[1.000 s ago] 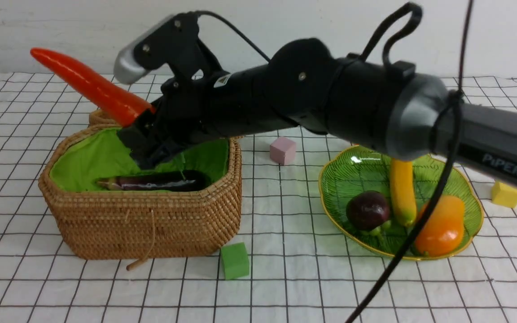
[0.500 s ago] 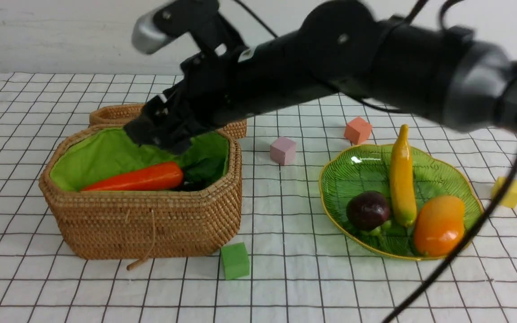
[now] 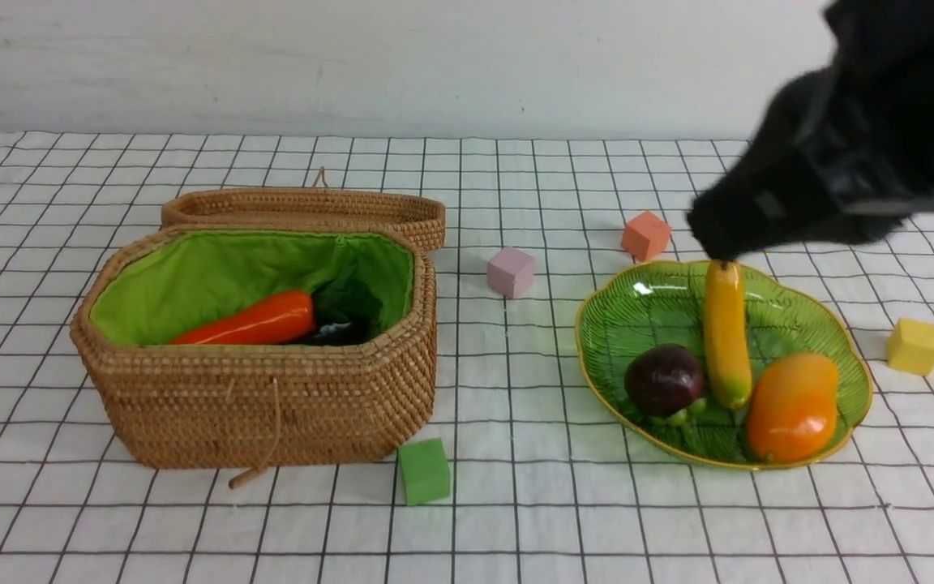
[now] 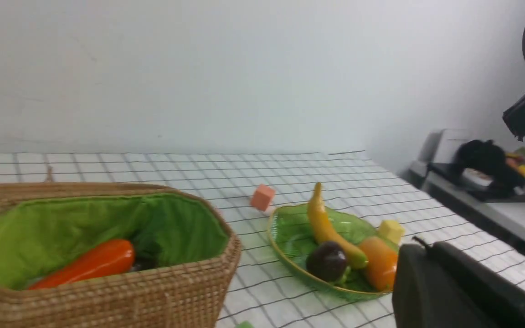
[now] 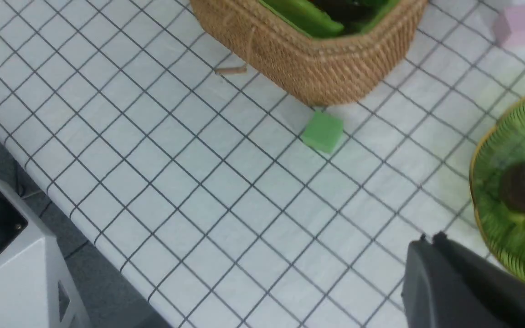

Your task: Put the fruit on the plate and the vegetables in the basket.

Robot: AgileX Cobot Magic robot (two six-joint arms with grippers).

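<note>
Three fruits on the plate, carrot in basket

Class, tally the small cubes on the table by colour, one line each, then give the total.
Green cube: 1
Pink cube: 1
Orange cube: 1
Yellow cube: 1
Total: 4

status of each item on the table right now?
basket: open, lid off
lid: lying behind the basket
carrot: lying in the basket
eggplant: in the basket, mostly hidden
plate: holds three fruits
banana: lying on the plate
mangosteen: on the plate
mango: on the plate
</note>
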